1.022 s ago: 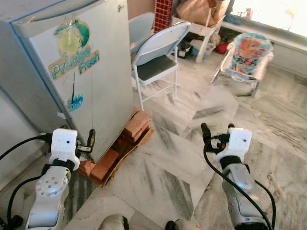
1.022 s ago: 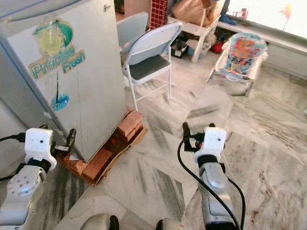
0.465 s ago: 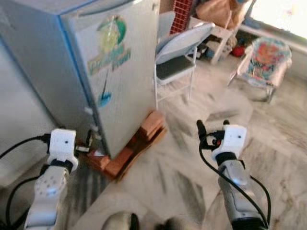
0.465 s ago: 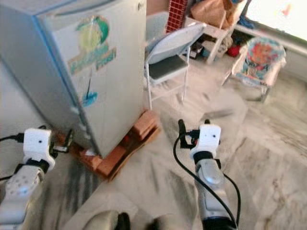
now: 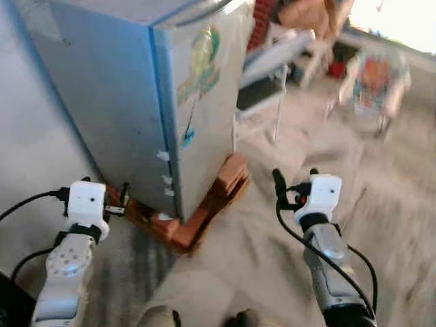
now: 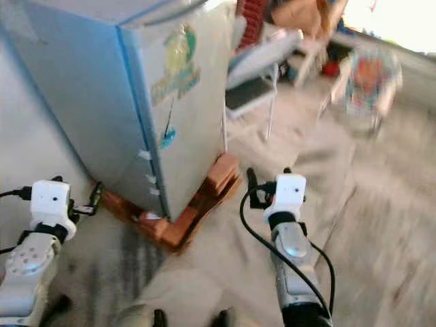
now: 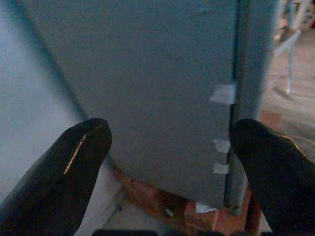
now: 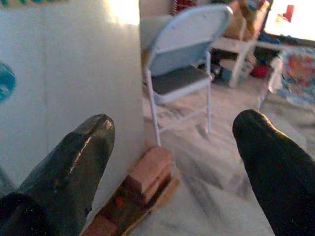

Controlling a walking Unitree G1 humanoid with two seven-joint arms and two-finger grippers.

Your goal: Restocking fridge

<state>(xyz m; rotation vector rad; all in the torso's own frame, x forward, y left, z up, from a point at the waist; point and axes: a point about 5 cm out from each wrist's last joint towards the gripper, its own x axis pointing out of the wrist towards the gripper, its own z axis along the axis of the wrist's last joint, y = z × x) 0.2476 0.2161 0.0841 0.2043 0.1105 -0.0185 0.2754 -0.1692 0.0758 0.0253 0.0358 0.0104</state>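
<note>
Fridge (image 5: 170, 95) stands ahead and to our left, its corner edge facing us, door shut, raised on a row of red bricks (image 5: 204, 204) over a flat board. We hold both arms up in front of us, nothing in either. Our left gripper (image 7: 167, 162) is spread wide, black fingers (image 7: 59, 172) well apart, and it points at the fridge's plain grey side close up, near the low corner; bits of pale tape (image 7: 224, 93) sit along the seam between side and door. From the head the left gripper (image 5: 122, 201) hangs just beside the bricks at the fridge's left base, not touching. Our right gripper (image 8: 172, 162) is also wide open and aimed past the door front with its green and blue sticker (image 5: 201, 65); from the head it hovers over the bare marble floor (image 5: 272, 266), right of the bricks and apart from the fridge.

Beyond the fridge a white folding chair (image 8: 184, 54) with a grey seat stands close to the door side, right in the way of a door swing. Further back we see a white table (image 8: 236, 46) with clutter and a colourful baby bouncer (image 6: 371, 75) on the right. Head views are blurred. Our two feet (image 5: 157, 317) show at the bottom edge
</note>
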